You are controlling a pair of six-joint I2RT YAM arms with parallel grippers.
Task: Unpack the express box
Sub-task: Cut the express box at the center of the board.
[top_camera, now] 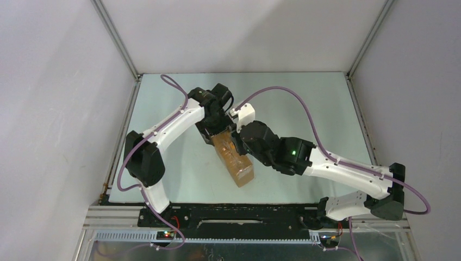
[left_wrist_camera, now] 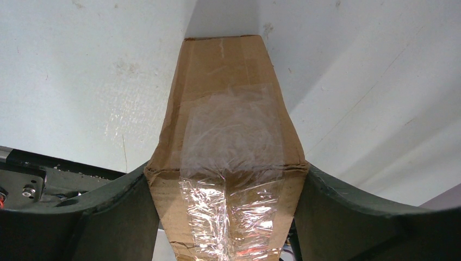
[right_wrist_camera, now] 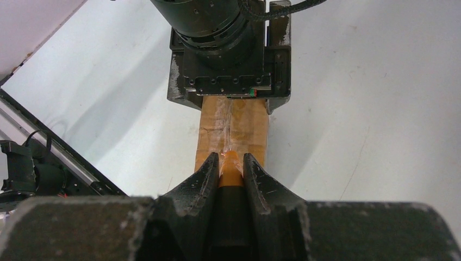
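None of the box [top_camera: 235, 160] flaps is open yet: the tape [left_wrist_camera: 228, 217] looks unbroken, so cutting and emptying appear to remain. The box lies at the centre of the tabletop [top_camera: 304, 103]. The left jaws are closed on its far end, one against each side. The right jaws are clamped on an orange knife [right_wrist_camera: 230, 175], its tip at the taped top seam, near the left jaws.
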